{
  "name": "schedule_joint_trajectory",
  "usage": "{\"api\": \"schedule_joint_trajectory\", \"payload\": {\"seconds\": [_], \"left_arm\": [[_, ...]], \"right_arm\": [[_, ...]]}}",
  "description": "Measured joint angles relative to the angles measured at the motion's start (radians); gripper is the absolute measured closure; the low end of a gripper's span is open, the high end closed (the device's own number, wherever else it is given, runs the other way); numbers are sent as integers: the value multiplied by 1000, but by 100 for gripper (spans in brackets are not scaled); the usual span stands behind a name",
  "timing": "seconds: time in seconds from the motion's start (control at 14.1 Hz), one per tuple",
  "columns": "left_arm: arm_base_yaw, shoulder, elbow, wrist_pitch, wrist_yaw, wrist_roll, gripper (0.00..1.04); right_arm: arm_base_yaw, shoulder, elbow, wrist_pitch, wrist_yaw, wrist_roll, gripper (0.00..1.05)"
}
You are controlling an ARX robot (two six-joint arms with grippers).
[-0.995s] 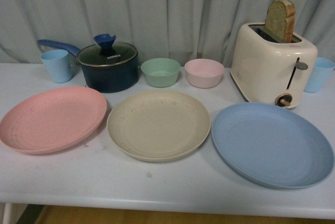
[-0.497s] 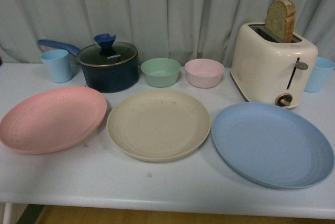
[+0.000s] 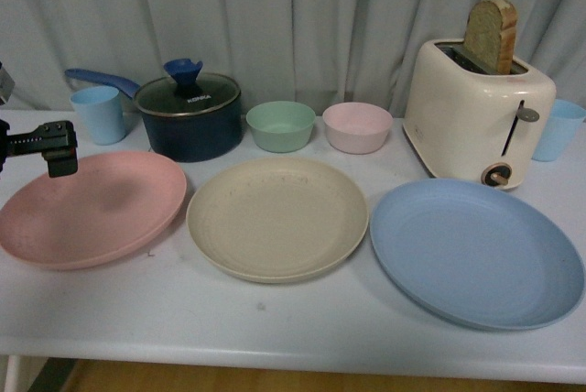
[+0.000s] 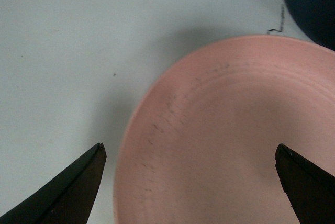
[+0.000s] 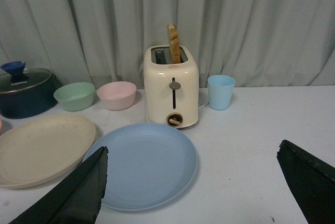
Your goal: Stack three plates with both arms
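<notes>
Three plates lie in a row on the white table: the pink plate (image 3: 92,207) at the left, the beige plate (image 3: 277,216) in the middle and the blue plate (image 3: 476,250) at the right. None overlaps another. My left gripper (image 3: 50,149) hovers over the pink plate's far left rim. In the left wrist view it (image 4: 189,148) is open, with the pink plate (image 4: 235,140) and its edge below the gap. My right gripper (image 5: 192,153) is open high above the table, back from the plates, with the blue plate (image 5: 144,164) ahead and the beige plate (image 5: 42,148) to its left. It is outside the front view.
Behind the plates stand a dark blue lidded pot (image 3: 189,117), a green bowl (image 3: 281,126), a pink bowl (image 3: 357,127) and a cream toaster (image 3: 476,117) holding a bread slice. Light blue cups (image 3: 99,114) (image 3: 557,129) stand at both ends. A curtain hangs behind.
My left gripper has come into the front view at the far left, over the pink plate, casting a shadow on it. The plates have not moved.
</notes>
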Motion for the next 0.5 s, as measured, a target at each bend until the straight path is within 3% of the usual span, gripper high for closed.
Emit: {"api": "schedule_joint_trajectory", "payload": {"seconds": [0.5], "left_arm": [[88,121,52,-26,30,9,7]], "right_arm": [[0,0,0,0,0,0,6]]}}
